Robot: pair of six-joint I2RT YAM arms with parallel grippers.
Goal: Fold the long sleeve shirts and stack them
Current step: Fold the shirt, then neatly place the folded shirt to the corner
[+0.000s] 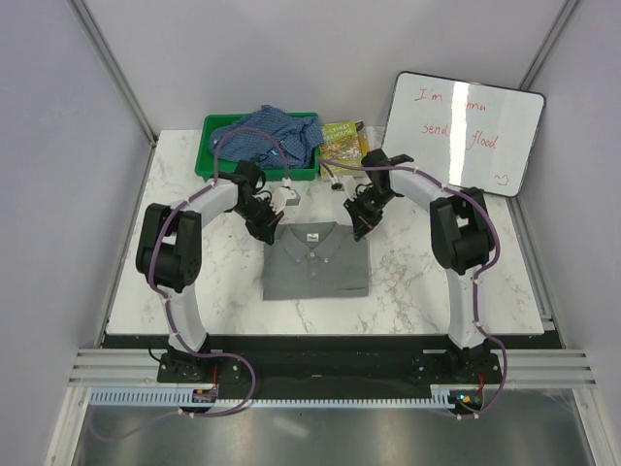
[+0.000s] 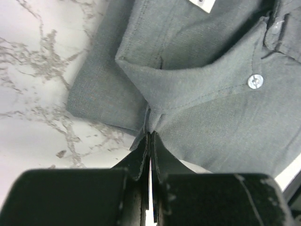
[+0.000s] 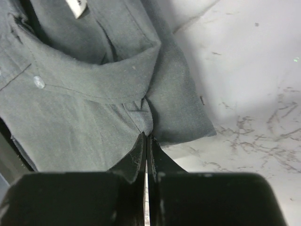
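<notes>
Both arms reach forward and bend inward, wrists tipped down over the grey shirt (image 1: pixel 317 262), which lies folded mid-table (image 1: pixel 408 282). The left gripper (image 2: pixel 149 137) and the right gripper (image 3: pixel 146 137) each pinch a shoulder beside the collar, jaws fully closed. The blue shirt (image 1: pixel 274 134) lies crumpled in the bin (image 1: pixel 210 146).

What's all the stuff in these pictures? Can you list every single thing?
grey shirt: one, grey, folded, middle of the table
blue shirt: one, blue check, bunched up in the bin
bin: one, green, far side of the table
booklet: one, yellow-green, right of the bin
whiteboard: one, white with red writing, far right
table: one, white marble
left arm, right arm: two, black and white; both jaws shut, pinching the grey shirt beside its collar
</notes>
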